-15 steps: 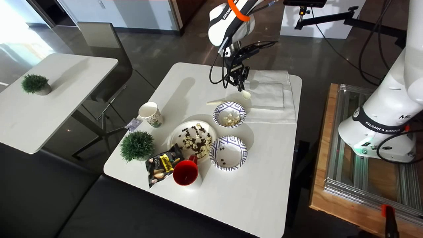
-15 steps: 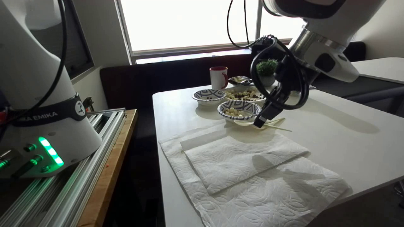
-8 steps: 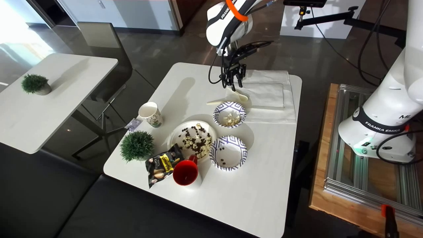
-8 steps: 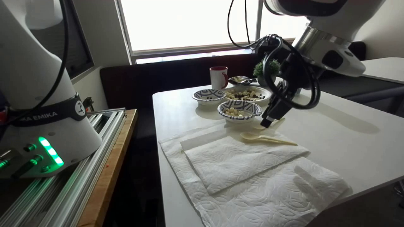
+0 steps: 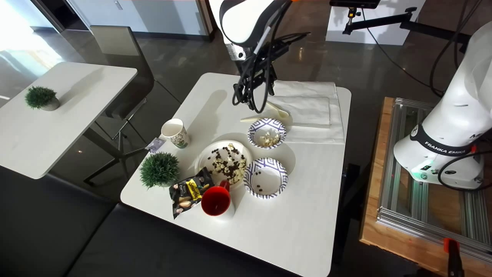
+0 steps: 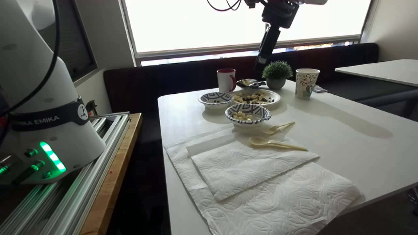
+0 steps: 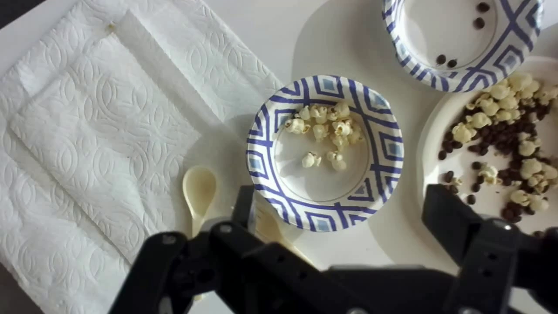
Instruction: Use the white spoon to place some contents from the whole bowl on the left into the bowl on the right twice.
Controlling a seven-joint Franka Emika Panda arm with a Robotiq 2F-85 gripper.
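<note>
Jaws are hanging apart, empty; two slim, cream, plastic-looking spoons [image 6: 277, 143] (intended one unclear) are lying near a round, blue-patterned paper bowl [image 7: 260, 163]. Scooping is looking finished, presumably calling for retreat next.

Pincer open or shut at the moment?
Open: in the wrist view the pincer has its fingers wide apart, and the popcorn bowl shows partly between them.
</note>
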